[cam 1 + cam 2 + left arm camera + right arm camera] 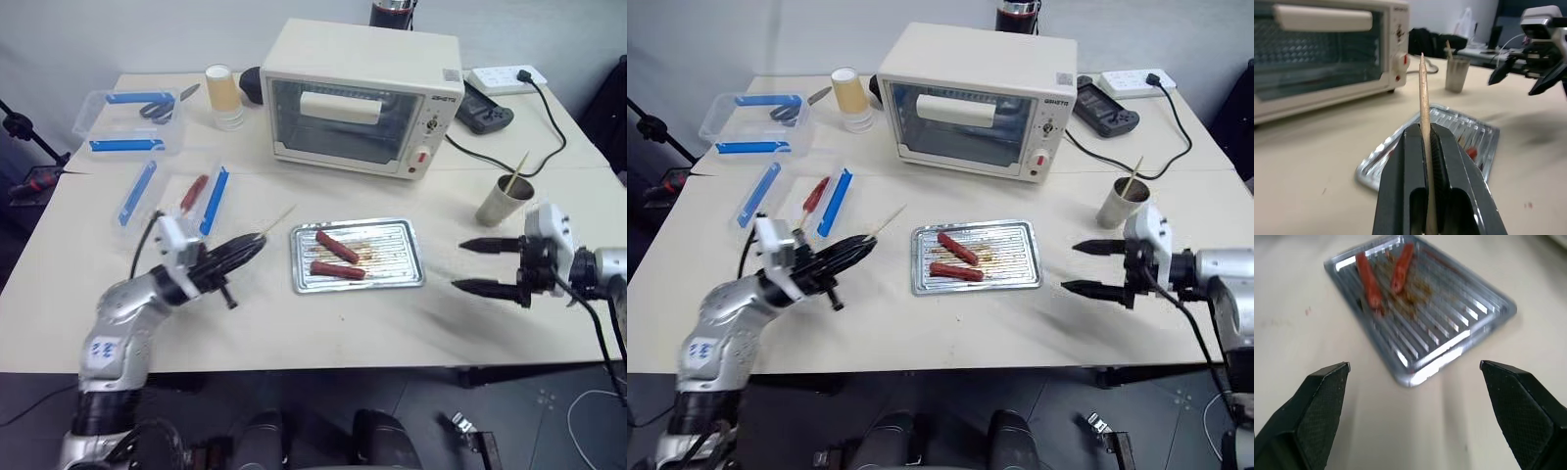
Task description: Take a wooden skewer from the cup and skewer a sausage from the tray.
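The toaster oven carries a small brand mark, too small to read.

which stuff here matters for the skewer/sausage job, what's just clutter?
Job: wooden skewer clamped in left gripper; two sausages on tray; cup; open right gripper.

Clutter: toaster oven, plastic boxes, yellow-tan cup, power strip.

Tray mid-table near front edge, two sausages in its left half. Toaster oven behind tray toward back edge. Cup right of tray, near right edge, a skewer standing in it. Power strip at back right corner.
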You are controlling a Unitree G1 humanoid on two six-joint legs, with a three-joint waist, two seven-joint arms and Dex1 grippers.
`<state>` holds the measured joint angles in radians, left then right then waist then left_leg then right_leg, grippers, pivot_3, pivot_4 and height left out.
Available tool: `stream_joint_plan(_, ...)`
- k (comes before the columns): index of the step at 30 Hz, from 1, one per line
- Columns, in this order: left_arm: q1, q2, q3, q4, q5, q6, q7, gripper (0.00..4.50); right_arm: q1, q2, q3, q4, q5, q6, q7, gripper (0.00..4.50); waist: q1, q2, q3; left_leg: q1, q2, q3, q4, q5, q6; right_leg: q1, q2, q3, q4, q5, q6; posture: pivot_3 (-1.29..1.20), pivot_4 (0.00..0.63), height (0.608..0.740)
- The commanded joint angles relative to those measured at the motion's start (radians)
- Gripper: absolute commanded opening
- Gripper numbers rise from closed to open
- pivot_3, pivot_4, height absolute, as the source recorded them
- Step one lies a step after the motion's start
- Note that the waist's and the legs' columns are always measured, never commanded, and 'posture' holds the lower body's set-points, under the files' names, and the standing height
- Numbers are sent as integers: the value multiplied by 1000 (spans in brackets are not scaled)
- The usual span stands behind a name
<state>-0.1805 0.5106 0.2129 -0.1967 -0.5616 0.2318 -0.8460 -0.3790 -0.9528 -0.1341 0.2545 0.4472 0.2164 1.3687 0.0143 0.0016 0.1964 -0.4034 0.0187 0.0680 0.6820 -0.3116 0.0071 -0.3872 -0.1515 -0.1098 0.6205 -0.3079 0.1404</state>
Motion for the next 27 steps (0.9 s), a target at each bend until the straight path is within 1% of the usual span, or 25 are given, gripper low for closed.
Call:
stream_joint_plan(1, 93, 47, 82, -78, -30, 3, -10, 0, 40, 3, -41, -21, -38, -89, -36, 4446, 0, 0, 0, 1, 0, 0, 0, 0, 0, 1, 0, 0, 0, 0, 0, 0, 150, 740)
stream_joint_plan(3, 129, 59, 106, -91, -36, 8, -4, 0, 54, 4, -34, -42, -58, -94, -62, 4446, 1, 0, 0, 1, 0, 0, 0, 0, 0, 1, 0, 0, -1, 0, 0, 0, 150, 740)
stream_joint_plan(5, 183, 56, 137, -129, -55, 24, 22, 0, 23, 29, 6, -161, -34, 34, -123, 4446, 3, 0, 0, 1, 0, 0, 0, 0, 0, 1, 0, 0, -1, 0, 0, 0, 150, 740)
stream_joint_plan(6, 214, 54, 151, -151, -63, 33, 33, 0, -21, 57, 38, -231, 0, 107, -138, 4446, 3, 0, 0, 1, 1, 0, 0, 0, 0, 1, 0, 0, -1, 0, 0, 0, 150, 740)
stream_joint_plan(8, 251, 52, 164, -178, -73, 41, 42, 0, -109, 98, 108, -315, 8, 209, -163, 4446, -8, 0, 0, 1, 3, -3, 0, -1, -1, 0, 1, 2, 0, 0, -1, 0, 150, 740)
stream_joint_plan(11, 269, 50, 172, -183, -76, 48, 53, 0, -205, 142, 221, -357, -69, 282, -206, 4446, -13, 0, 0, 1, 4, -5, 0, -1, -3, -1, 3, 2, 1, 0, -2, 0, 150, 740)
stream_joint_plan(15, 297, 52, 173, -185, -75, 45, 52, 0, -325, 214, 375, -376, -153, 356, -236, 4446, -6, -1, -1, 0, 3, -3, 0, -2, -2, -2, 2, 2, 0, 0, -2, 0, 150, 740)
stream_joint_plan(19, 316, 54, 191, -183, -75, 39, 56, 0, -395, 298, 471, -354, -213, 420, -289, 4446, -9, -1, -1, -1, 3, -2, 0, -2, -2, -4, 2, 2, 1, 0, -2, 0, 150, 740)
stream_joint_plan(22, 328, 51, 193, -187, -72, 34, 57, 0, -419, 354, 514, -302, -265, 398, -318, 4446, -13, -2, -1, -1, 3, -2, 0, -2, -2, -4, 2, 2, 1, 0, -2, 0, 150, 740)
stream_joint_plan(27, 338, 39, 182, -198, -69, 27, 69, 0, -439, 419, 543, -258, -298, 383, -324, 4446, -16, -2, -1, -1, 3, -1, 0, -2, -2, -4, 2, 2, 2, 0, -2, 0, 150, 740)
